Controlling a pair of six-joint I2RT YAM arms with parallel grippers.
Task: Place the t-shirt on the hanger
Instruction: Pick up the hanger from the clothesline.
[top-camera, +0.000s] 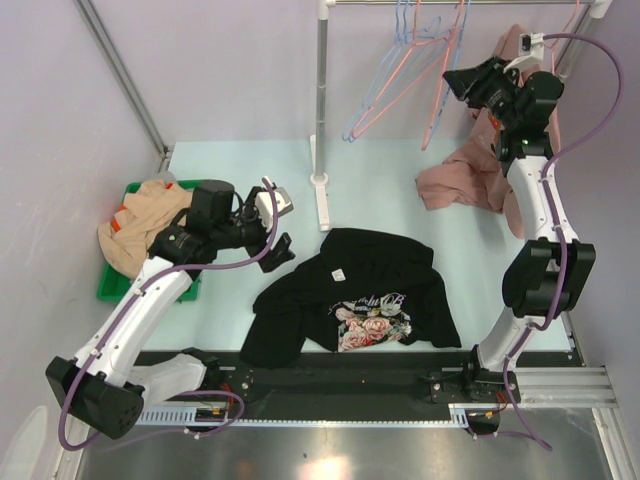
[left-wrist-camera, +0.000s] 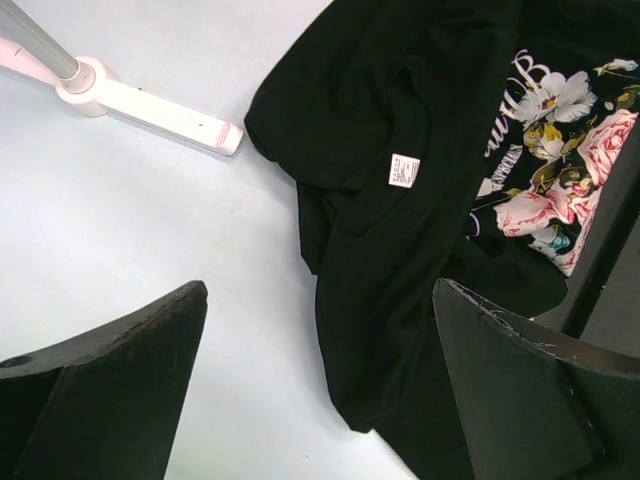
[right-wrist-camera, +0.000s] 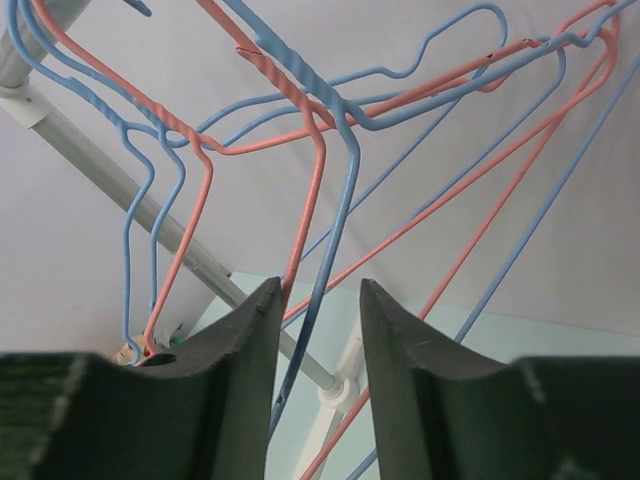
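Observation:
The black t-shirt (top-camera: 350, 290) with the rose print lies crumpled on the table in front of the arms. It fills the right of the left wrist view (left-wrist-camera: 400, 120), white neck label up. My left gripper (top-camera: 283, 232) hangs open and empty just left of the shirt, its jaws (left-wrist-camera: 320, 285) straddling the shirt's left edge from above. My right gripper (top-camera: 452, 80) is raised at the rack among the hanging wire hangers. A light-blue hanger (right-wrist-camera: 338, 210) has one wire running down between the open jaws of the right gripper (right-wrist-camera: 318, 282), untouched; a pink wire (right-wrist-camera: 305, 200) passes beside the left finger.
Blue and pink hangers (top-camera: 400, 70) hang from the rack rail; its white pole (top-camera: 322, 100) and foot (top-camera: 324, 215) stand behind the shirt. A dusty-pink shirt (top-camera: 465, 180) hangs from the rack at the back right, its lower part on the table. A tan garment (top-camera: 140, 225) lies in a green bin (top-camera: 115, 285) at left.

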